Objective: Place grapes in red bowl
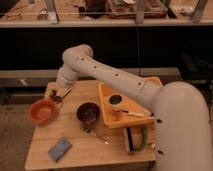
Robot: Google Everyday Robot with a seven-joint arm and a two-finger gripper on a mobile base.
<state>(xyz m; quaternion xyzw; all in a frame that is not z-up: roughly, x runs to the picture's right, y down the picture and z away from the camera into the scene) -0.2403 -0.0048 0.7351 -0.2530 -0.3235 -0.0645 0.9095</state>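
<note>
The gripper (59, 97), seemingly clamped on the grapes (56, 99), hangs just past the rim of the red bowl (43, 111) at about 1 o'clock, so the bowl's center lies toward 7 o'clock.

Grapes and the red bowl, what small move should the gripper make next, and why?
Probably shift the gripper slightly left over the red bowl. It hangs at the bowl's right rim with something dark, likely the grapes, at its tip, and the bowl's inside looks empty.
</note>
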